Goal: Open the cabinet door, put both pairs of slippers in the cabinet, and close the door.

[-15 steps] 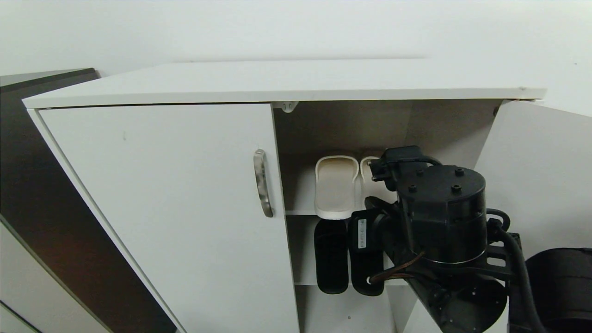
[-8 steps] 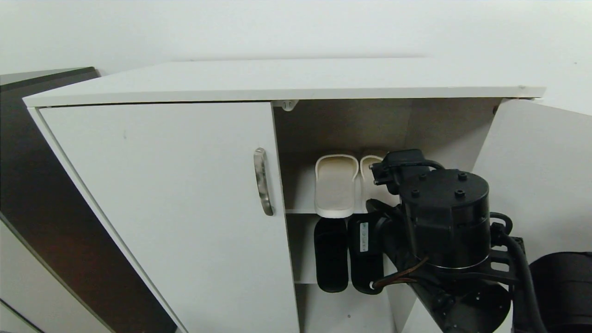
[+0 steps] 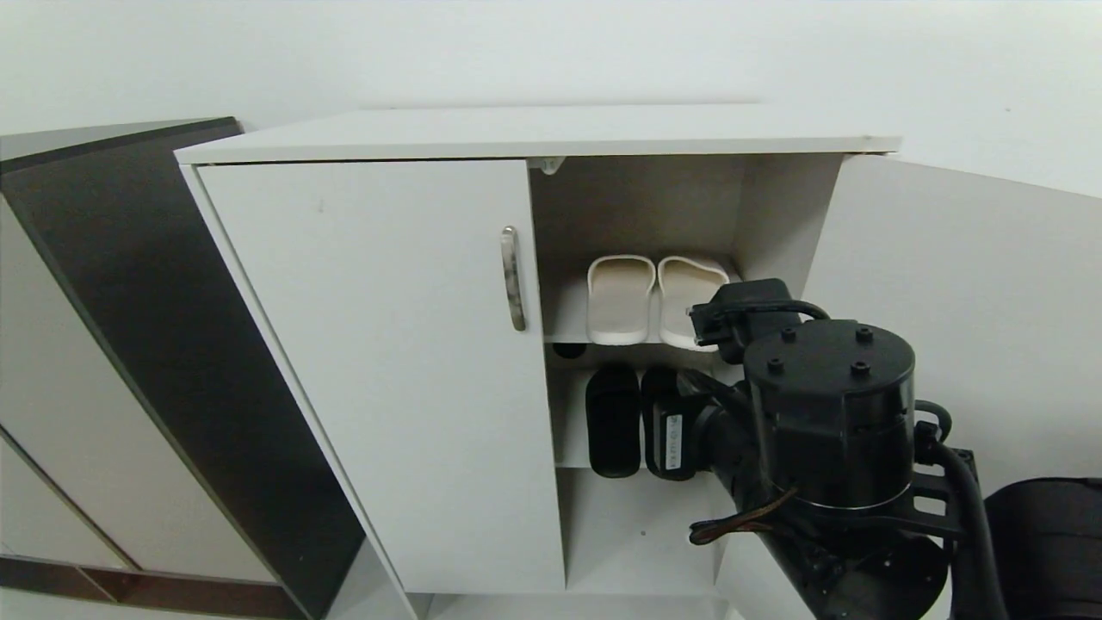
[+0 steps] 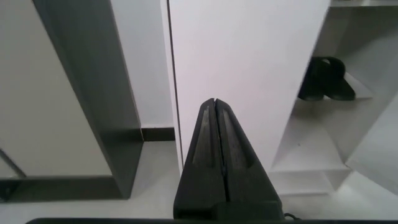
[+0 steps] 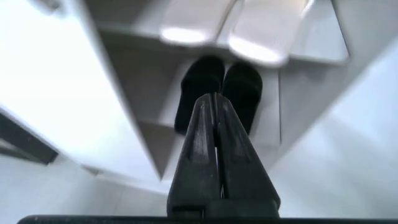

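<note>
Firstly, white cabinet (image 3: 534, 133): two-door unit standing against a pale wall, top bare.

Left door (image 3: 387, 362): shut, flush with the cabinet front.

Right door (image 3: 947, 284): swung wide open to the robot's right, leaving the right compartment and its shelves exposed.

Dark side panel (image 3: 129, 284): part of a neighbouring furniture piece, just beside the cabinet on the robot's left.

Right arm (image 3: 826, 405): black, placed low in front of the open compartment and covering its lower right part in the head view.

Cream slippers (image 3: 622, 297): one pair, side by side on the upper shelf of the open compartment, one end of each overhanging the shelf's front edge.

Black slippers (image 3: 613, 419): one pair, side by side on the shelf directly beneath the cream pair, also inside the cabinet.

Left gripper (image 4: 214, 101): fingers pressed together with nothing between them, pointed at the shut left door and apart from it, above a pale floor (image 4: 155, 168).

Right gripper (image 5: 216, 96): fingers likewise closed together and empty, held in front of the black pair without touching it.

Metal handle (image 3: 513, 278): vertical bar on the left door's inner edge, ungripped.
</note>
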